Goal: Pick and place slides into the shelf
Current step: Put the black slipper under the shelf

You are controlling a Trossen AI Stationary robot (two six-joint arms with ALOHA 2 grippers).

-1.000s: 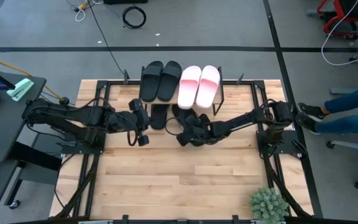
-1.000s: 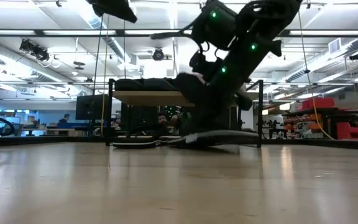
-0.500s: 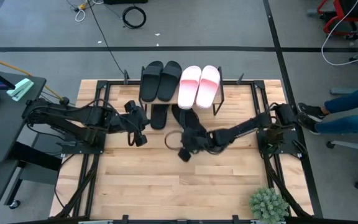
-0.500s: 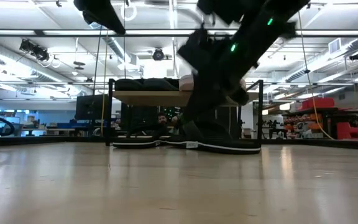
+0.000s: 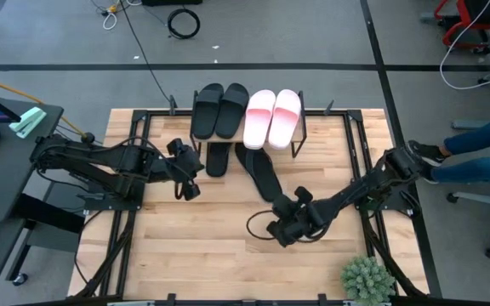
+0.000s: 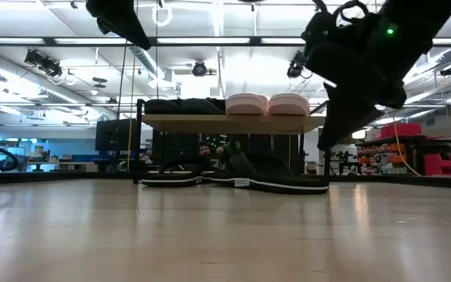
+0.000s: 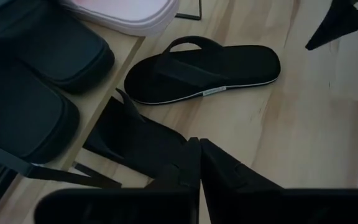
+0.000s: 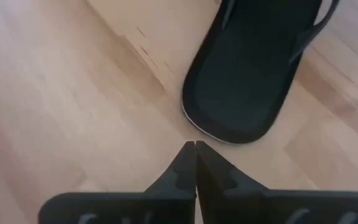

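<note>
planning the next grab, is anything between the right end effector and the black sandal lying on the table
Nothing visible. The right end effector points at the black sandal with only bare table between them.

The light wooden plank shelf (image 5: 247, 129) hides the far half of the flat black slide sandal (image 5: 217, 158) lying beneath it on the table.

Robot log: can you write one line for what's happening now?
right gripper: shut, empty, withdrawn | black flip-flop sandal: on table, mostly in front of wooden shelf | left gripper: shut, waiting nearby
</note>
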